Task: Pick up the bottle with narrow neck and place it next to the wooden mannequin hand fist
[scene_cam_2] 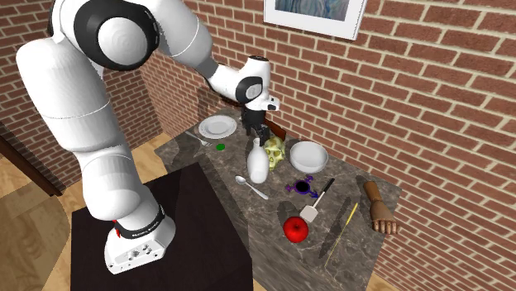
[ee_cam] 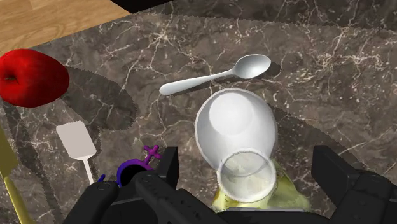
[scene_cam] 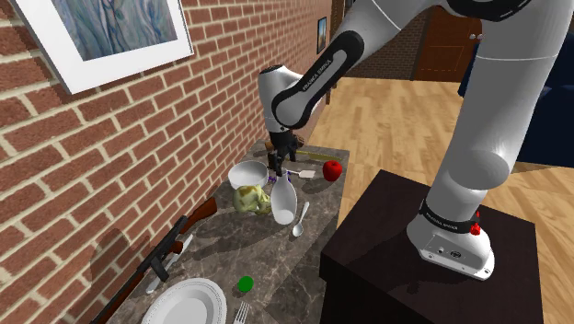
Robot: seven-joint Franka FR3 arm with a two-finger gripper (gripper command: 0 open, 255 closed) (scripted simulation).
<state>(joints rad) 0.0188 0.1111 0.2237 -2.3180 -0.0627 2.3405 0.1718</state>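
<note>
Reaching stage, by the look of it: over the marble table (ee_cam: 318, 57), poised above the upright white bottle (scene_cam_2: 258, 163), gripper (ee_cam: 248, 167) jaws apart astride its neck, far from the wooden fist (scene_cam_2: 379, 208). Next, probably: lower, clamp the neck, lift straight.

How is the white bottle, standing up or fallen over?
Standing up. The white bottle sits on its wide base on the table, narrow neck pointing up toward the gripper.
</note>
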